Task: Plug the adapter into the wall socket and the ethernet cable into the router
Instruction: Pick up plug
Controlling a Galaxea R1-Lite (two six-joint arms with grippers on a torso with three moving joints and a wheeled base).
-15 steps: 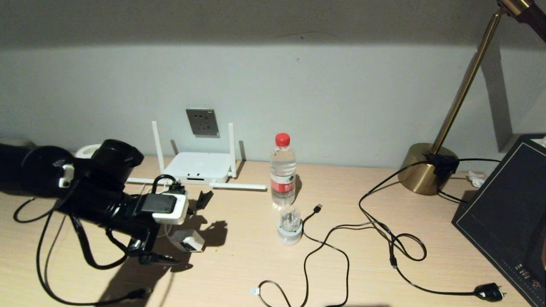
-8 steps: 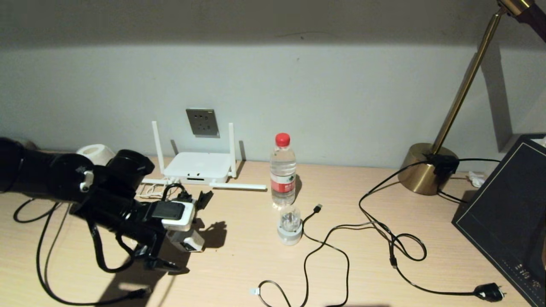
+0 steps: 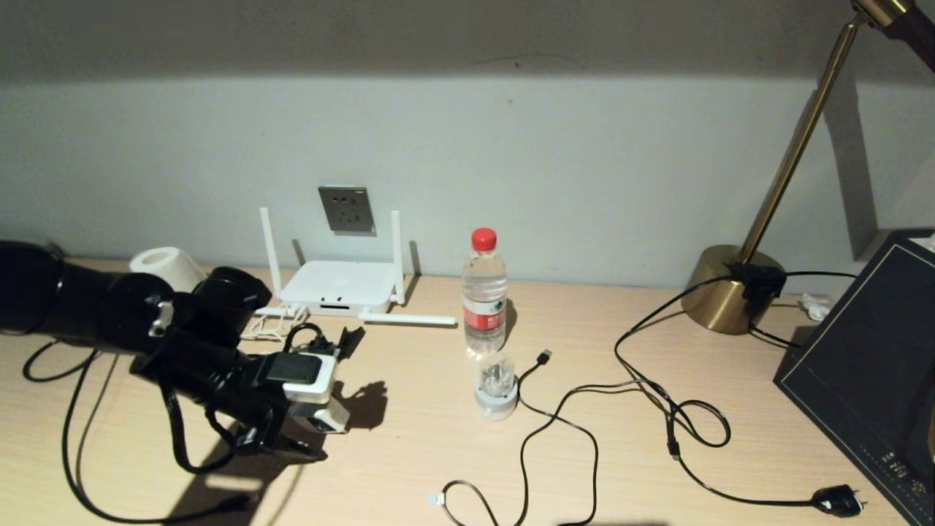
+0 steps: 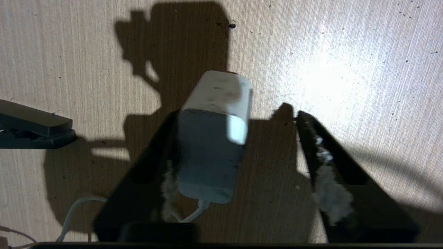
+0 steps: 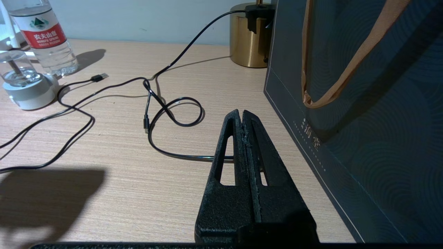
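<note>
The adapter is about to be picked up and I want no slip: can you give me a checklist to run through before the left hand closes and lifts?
1. Adapter between the fingers of the left hand: ok.
2. Both fingers touching it: not ok, one finger stands apart.
3. Adapter lying on the table: ok.
4. Its white cord clear of the fingers: cannot tell.
5. Wall socket unblocked: ok.
6. Right hand shut, away from the work: ok.
</note>
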